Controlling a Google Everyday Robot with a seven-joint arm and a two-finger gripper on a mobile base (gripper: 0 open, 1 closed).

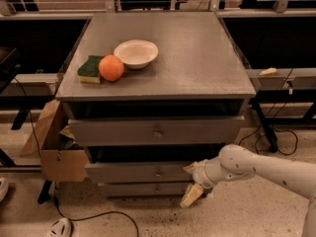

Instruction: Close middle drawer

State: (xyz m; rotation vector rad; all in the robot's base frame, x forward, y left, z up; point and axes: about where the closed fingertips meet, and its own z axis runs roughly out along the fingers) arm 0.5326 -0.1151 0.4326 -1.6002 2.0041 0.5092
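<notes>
**Item:** middle drawer (133, 173), the second of three grey fronts in the bench (197, 58), with a small round knob (158, 172) at centre

**Position:** drawn out a little toward the camera, with a dark gap above its front; the lowest drawer (143, 188) sits further back beneath it

**Orientation:** the long axis runs left to right, level and parallel to the bench's front edge; the flat front faces the camera, so travel is front to back

**Pincer** (190, 182)**:** at the right end of the drawer front, on an arm reaching in from the right; its two tan fingers are spread well apart, the upper tip at or just touching the front and the lower tip down beside the lowest drawer; it grips nothing

**Step in hand (judged):** contact made for the push, closing not yet done

**Next move (judged):** the fingers close together first, then a steady, straight push into the bench; because the contact is off-centre, the drawer may skew if not kept square

**Also on the bench:** bowl (136, 53), orange (111, 68), sponge (89, 68)
</notes>
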